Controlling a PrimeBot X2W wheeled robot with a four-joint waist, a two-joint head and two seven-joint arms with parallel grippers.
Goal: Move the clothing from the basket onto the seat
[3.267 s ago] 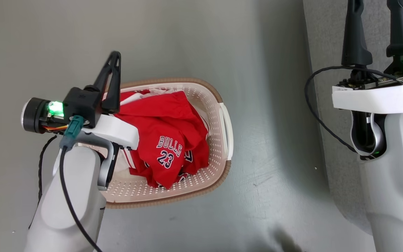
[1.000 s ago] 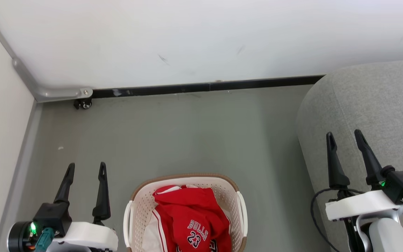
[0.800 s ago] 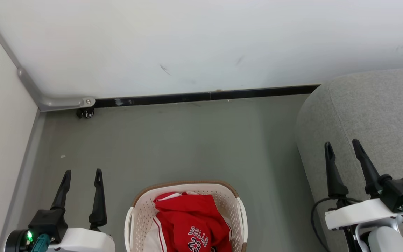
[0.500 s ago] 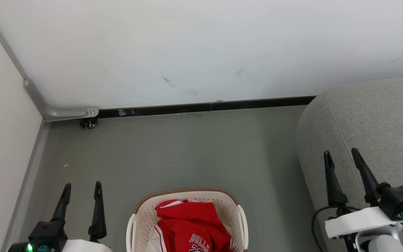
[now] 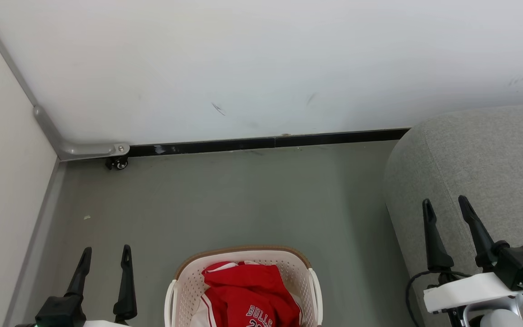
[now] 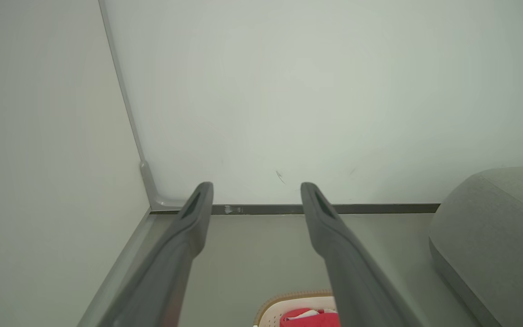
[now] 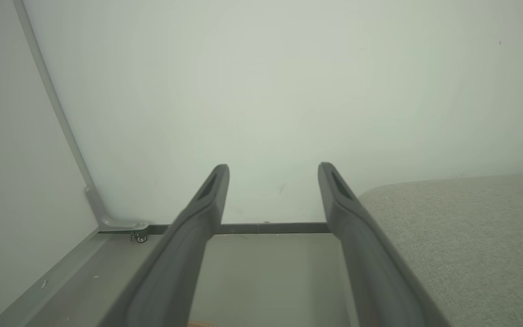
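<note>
The red clothing (image 5: 250, 293) with white trim and "BULLS" lettering lies bunched in the cream basket (image 5: 189, 284) with a brown rim, at the bottom middle of the head view. The grey seat (image 5: 479, 159) fills the right side. My left gripper (image 5: 106, 255) stands open and empty left of the basket, above the floor. Over the seat's left edge my right gripper (image 5: 445, 205) is open too, with nothing in it. The left wrist view has the clothing (image 6: 309, 318), the basket (image 6: 288, 302) and the seat (image 6: 493, 236) past its open gripper (image 6: 257, 190). The right wrist view looks between open fingers (image 7: 209, 190) at the wall and floor.
A white wall (image 5: 261, 63) with a black skirting strip (image 5: 261, 143) runs across the back. A second pale wall (image 5: 2, 172) closes the left side, with a grey corner bracket and small caster (image 5: 117, 163). Grey floor (image 5: 243, 200) lies between the walls, basket and seat.
The head camera has tilted up, so basket and grippers sit lower in the picture and more wall shows. Earlier the left gripper hung over the basket; it has since drawn back to the left, empty.
</note>
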